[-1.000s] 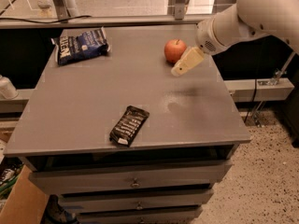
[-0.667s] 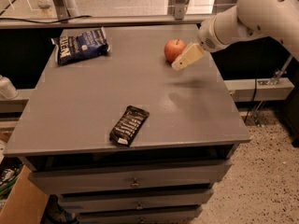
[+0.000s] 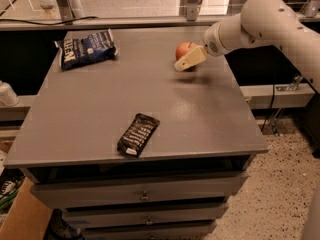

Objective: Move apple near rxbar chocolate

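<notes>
The red-orange apple (image 3: 183, 50) sits on the grey table (image 3: 90, 114) at the far right. My gripper (image 3: 182, 66) is at the apple's front right side, its cream fingers (image 3: 190, 60) pointing down-left and partly covering the apple. The rxbar chocolate (image 3: 138, 134), a flat black bar with white lettering, lies near the table's front edge, well apart from the apple and the gripper.
A crinkled blue-and-white chip bag (image 3: 86, 48) lies at the table's far left corner. My white arm (image 3: 260, 24) reaches in from the right. Drawers (image 3: 142, 196) are under the table top. A speckled floor lies to the right.
My gripper has moved down and across toward the apple, from just right of it to right against it. The apple, bar and bag have not moved.
</notes>
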Robot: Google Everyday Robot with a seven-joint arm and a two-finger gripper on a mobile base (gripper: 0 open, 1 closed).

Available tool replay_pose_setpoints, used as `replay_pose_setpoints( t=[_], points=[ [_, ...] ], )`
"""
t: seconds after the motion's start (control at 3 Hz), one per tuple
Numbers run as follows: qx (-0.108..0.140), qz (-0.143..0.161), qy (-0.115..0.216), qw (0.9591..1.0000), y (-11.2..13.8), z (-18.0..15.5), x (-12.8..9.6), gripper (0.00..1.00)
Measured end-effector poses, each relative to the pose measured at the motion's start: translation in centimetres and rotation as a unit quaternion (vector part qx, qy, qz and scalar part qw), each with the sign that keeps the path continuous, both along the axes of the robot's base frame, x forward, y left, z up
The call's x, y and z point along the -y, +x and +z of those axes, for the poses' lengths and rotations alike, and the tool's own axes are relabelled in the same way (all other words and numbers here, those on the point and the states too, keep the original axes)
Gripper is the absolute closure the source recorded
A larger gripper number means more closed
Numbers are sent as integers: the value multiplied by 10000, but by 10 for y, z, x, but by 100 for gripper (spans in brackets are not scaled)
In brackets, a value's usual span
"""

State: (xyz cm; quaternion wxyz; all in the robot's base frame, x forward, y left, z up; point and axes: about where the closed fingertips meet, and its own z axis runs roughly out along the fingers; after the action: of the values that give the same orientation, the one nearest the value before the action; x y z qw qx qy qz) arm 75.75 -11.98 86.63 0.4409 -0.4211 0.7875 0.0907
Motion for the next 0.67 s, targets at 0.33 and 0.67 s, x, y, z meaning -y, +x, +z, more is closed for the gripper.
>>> replay_pose_setpoints(
  t=[0.33, 0.67],
  points=[
    [-136, -91, 253, 9995, 5, -15, -2, 0],
    [-226, -98, 449, 9987, 5, -26, -5, 17]
  ],
)
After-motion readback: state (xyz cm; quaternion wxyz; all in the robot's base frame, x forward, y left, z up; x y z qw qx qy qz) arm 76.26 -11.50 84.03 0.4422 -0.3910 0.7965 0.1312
